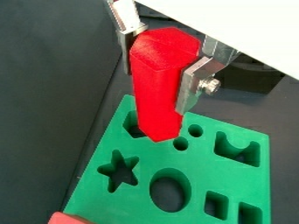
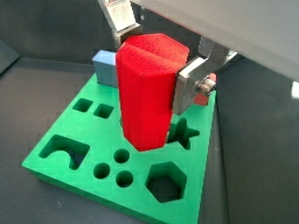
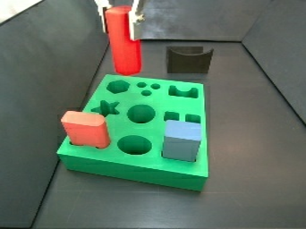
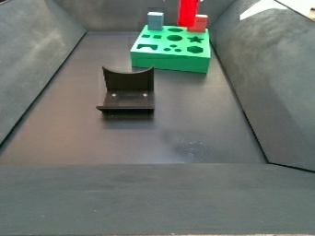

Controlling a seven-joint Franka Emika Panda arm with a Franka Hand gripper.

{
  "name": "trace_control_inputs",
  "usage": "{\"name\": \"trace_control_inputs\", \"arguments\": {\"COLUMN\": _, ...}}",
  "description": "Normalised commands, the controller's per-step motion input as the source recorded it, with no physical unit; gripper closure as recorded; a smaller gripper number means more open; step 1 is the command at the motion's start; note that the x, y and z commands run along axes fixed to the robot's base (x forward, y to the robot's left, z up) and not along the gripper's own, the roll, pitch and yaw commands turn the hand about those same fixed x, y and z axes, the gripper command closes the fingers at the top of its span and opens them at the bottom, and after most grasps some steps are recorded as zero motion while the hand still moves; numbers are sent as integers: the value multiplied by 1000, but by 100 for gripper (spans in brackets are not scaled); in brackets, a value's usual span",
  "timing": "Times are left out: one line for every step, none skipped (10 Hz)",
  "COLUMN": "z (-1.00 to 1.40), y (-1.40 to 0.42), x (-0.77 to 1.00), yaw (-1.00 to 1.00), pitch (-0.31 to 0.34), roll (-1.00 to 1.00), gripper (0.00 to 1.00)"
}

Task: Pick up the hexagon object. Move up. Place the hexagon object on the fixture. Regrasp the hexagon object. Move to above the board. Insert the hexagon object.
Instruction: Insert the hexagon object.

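Hexagon object [image 2: 149, 87] upright between tool [image 2: 158, 63] fingers

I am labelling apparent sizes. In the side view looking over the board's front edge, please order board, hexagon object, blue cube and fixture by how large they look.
1. The board.
2. The hexagon object, held upright in the gripper.
3. The blue cube and the fixture: alike; the cube is nearer, so unranked.

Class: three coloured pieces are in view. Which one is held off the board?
The red hexagon object, clamped upright in the gripper; the salmon block and blue cube sit in the board.

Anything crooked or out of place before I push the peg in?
Nothing stands out. The gripper holds the hexagon object upright over the board, jaws shut on it; the fixture stands apart from the board.
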Motion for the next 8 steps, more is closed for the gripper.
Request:
{"name": "trace_control_inputs", "arguments": {"z": -334, "y": 189, "x": -37, "yaw": -169, "pitch": 0, "roll": 41, "gripper": 100}}
{"name": "trace_control_inputs", "arguments": {"z": -354, "y": 180, "x": -103, "yaw": -160, "pitch": 0, "roll": 56, "gripper": 100}}
{"name": "trace_control_inputs", "arguments": {"z": -331, "y": 203, "x": -100, "yaw": -160, "pitch": 0, "roll": 39, "gripper": 100}}
{"name": "trace_control_inputs", "arguments": {"z": -331, "y": 174, "x": -103, "yaw": -166, "pitch": 9, "roll": 39, "gripper": 100}}
{"name": "trace_control_inputs", "arguments": {"z": -317, "y": 180, "x": -120, "yaw": -260, "pitch": 21, "roll": 10, "gripper": 100}}
{"name": "trace_control_inputs", "arguments": {"z": -311, "y": 226, "x": -109, "yaw": -237, "pitch": 49, "roll": 0, "gripper": 100}}
{"name": "trace_control_inputs", "arguments": {"z": -249, "y": 151, "x": -163, "yaw": -257, "pitch": 49, "roll": 0, "gripper": 100}}
{"name": "trace_control_inputs", "arguments": {"z": -197, "y": 0, "x": -126, "yaw": -154, "pitch": 23, "roll": 0, "gripper": 100}}
